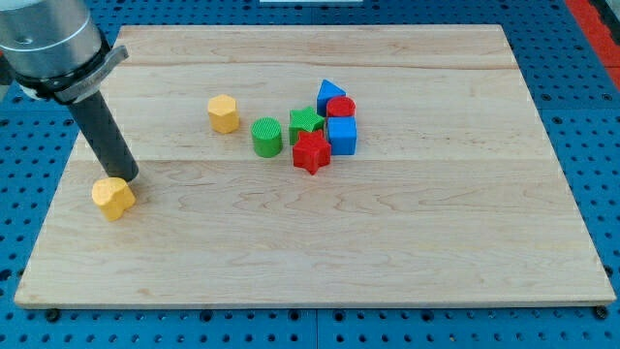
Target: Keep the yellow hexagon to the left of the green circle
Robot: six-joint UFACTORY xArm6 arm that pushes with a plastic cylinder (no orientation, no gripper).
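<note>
The yellow hexagon (223,112) sits left of centre in the upper half of the board. The green circle (266,137) stands just to its right and a little lower, with a small gap between them. My tip (126,180) is far to the view's left, touching or nearly touching the top of a second yellow block (113,197). The tip is well away from the hexagon and the green circle.
Right of the green circle is a tight cluster: a green star (306,123), a red star (311,152), a blue cube (341,136), a red cylinder (340,108) and a blue triangle (328,93). The wooden board (387,242) is ringed by a blue pegboard.
</note>
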